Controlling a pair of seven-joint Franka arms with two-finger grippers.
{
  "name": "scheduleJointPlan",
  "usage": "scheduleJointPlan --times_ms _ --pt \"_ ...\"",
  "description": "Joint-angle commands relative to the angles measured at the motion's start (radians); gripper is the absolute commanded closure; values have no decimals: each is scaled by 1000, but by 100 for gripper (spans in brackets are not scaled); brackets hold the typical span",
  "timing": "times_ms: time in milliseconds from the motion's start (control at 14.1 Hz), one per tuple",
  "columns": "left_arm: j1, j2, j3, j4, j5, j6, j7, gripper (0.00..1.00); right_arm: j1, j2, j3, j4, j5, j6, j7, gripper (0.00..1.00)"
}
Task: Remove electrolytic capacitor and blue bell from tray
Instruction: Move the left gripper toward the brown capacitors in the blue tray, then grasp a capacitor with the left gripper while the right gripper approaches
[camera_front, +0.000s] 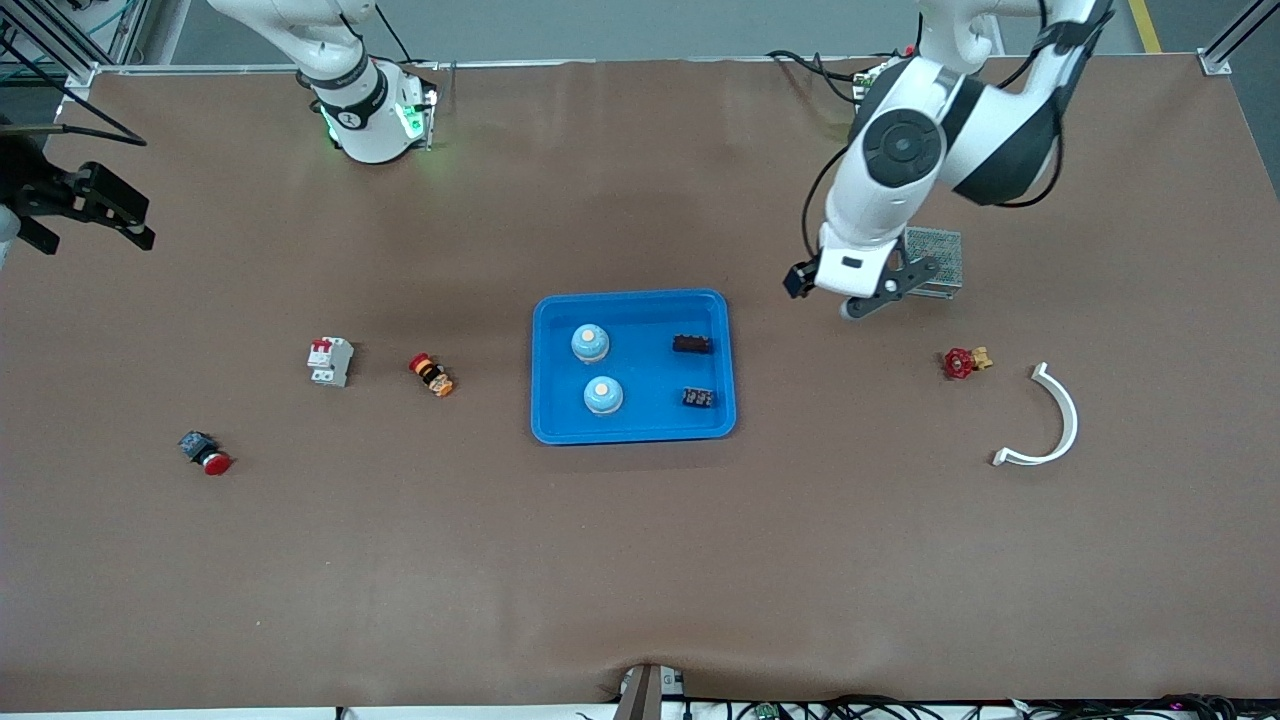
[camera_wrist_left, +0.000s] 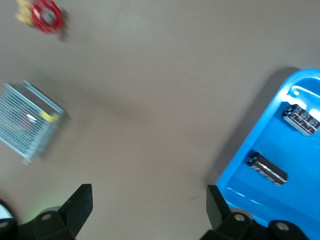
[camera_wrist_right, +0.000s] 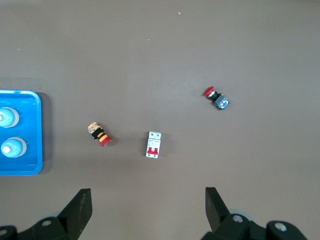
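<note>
Both bells and both capacitors lie in the blue tray; the left pincer, fingers apart, hangs over bare tabletop beside it, while the front view shows the right pincer, also spread, off toward the right arm's end.

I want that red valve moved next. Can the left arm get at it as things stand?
Probably yes: the left gripper is open and empty, and the valve lies alone on bare table, nothing around it.

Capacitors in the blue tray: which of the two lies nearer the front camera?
The smaller-looking capacitor, beside the nearer bell. The other capacitor lies farther up the blue tray, beside the farther bell.
</note>
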Motion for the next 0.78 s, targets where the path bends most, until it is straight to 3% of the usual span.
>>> scheduleJointPlan --times_ms 0,283,496,708 --pt "-31 77 -12 10 15 79 -136 4 41 34 1 28 32 19 1 0" --pt "-97 186 -10 20 31 224 -405 17 139 135 1 90 36 48 113 0" --pt "-123 257 -7 33 40 359 -599 20 193 178 0 94 57 94 151 0" --pt "-144 358 -7 106 168 384 -815 23 242 247 1 94 108 178 292 0"
